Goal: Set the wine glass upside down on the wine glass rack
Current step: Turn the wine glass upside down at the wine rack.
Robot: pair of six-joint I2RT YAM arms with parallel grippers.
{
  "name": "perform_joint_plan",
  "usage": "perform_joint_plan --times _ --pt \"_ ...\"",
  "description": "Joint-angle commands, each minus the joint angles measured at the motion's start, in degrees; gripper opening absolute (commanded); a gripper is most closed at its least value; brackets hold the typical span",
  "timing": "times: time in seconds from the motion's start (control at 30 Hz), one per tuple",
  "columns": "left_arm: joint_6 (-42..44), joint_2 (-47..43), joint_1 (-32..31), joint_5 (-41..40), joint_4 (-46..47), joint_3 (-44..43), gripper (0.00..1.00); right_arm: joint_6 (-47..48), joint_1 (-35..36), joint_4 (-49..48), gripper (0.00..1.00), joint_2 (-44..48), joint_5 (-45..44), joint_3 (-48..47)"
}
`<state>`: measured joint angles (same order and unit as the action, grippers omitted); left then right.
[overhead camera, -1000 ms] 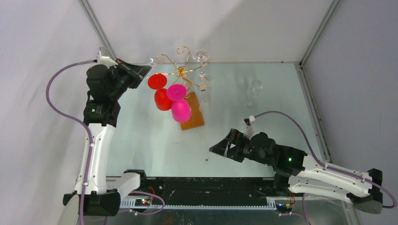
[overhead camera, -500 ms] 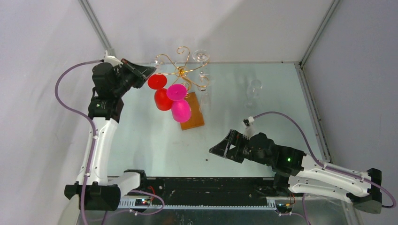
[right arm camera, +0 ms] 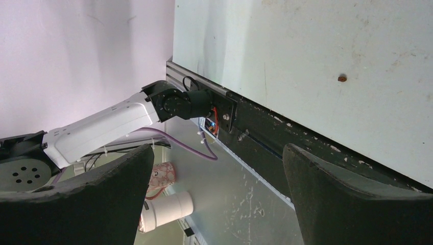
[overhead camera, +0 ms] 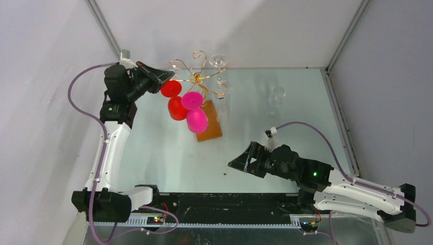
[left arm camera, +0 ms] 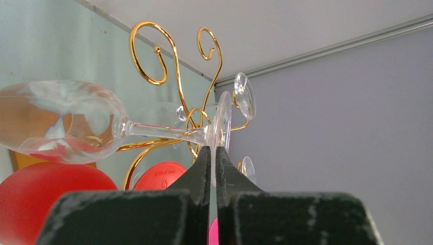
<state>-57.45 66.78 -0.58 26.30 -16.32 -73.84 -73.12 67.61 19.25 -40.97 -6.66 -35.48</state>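
My left gripper (left arm camera: 213, 153) is shut on the rim of the round foot of a clear wine glass (left arm camera: 66, 120). The glass is upside down, bowl at the bottom and stem upright, right in front of the gold scroll arms of the wine glass rack (left arm camera: 153, 56). Seen from above, the left gripper (overhead camera: 167, 76) is raised at the rack's (overhead camera: 196, 76) left side, beside a hanging red glass (overhead camera: 171, 88); the clear glass hardly shows there. My right gripper (overhead camera: 239, 161) hovers low over the table's near right part, open and empty, its fingers (right arm camera: 316, 199) spread wide.
A red glass (overhead camera: 177, 108) and a pink glass (overhead camera: 196, 118) hang from the rack over its brown wooden base (overhead camera: 210, 130). Clear glasses (overhead camera: 218, 61) hang on its right arms. Another clear glass (overhead camera: 275, 99) stands at the back right. Walls close in behind and beside.
The left arm has swung right and a little forward, carrying the clear glass closer to the rack's left arms. The right arm has not moved.
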Motion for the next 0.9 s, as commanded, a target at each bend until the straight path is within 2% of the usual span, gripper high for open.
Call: perform_joint_plan --times 0.0,0.87 --pt "-1.20 1.20 0.25 3.46 5.34 -3.38 0.00 -0.54 -0.28 1.02 1.00 1.40 -0.89 -0.02" --pt "-3.09 10.63 -0.56 6.10 6.60 -11.47 0.00 -1.61 -0.24 1.86 1.00 3.97 -1.97 1.47"
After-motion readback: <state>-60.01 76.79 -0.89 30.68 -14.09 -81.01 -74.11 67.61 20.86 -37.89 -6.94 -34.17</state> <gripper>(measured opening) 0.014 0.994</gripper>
